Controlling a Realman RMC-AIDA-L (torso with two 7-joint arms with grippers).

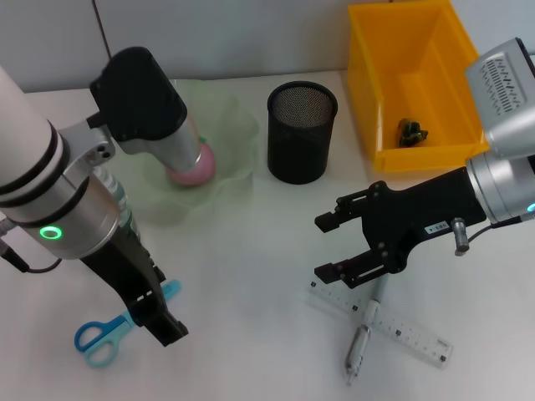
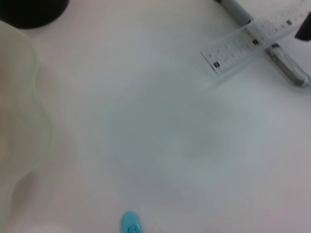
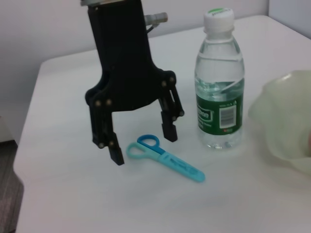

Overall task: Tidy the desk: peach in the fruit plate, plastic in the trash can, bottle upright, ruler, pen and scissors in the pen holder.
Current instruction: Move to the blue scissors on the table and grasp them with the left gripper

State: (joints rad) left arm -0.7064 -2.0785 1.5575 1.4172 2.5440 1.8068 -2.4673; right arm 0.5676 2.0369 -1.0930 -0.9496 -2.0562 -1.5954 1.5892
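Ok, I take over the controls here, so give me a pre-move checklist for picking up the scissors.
1. Left gripper open: ok.
2. Left gripper above the scissors: ok, fingers near the blade.
3. Scissors lying free on the table: ok.
4. Bottle upright and beside, not touching the gripper: ok.
5. Pen holder upright, mouth free: ok.
6. Right gripper away from the left one: ok, open over the ruler and pen.

Probably an office: white desk (image 1: 251, 251), mesh pen holder (image 1: 302, 131).
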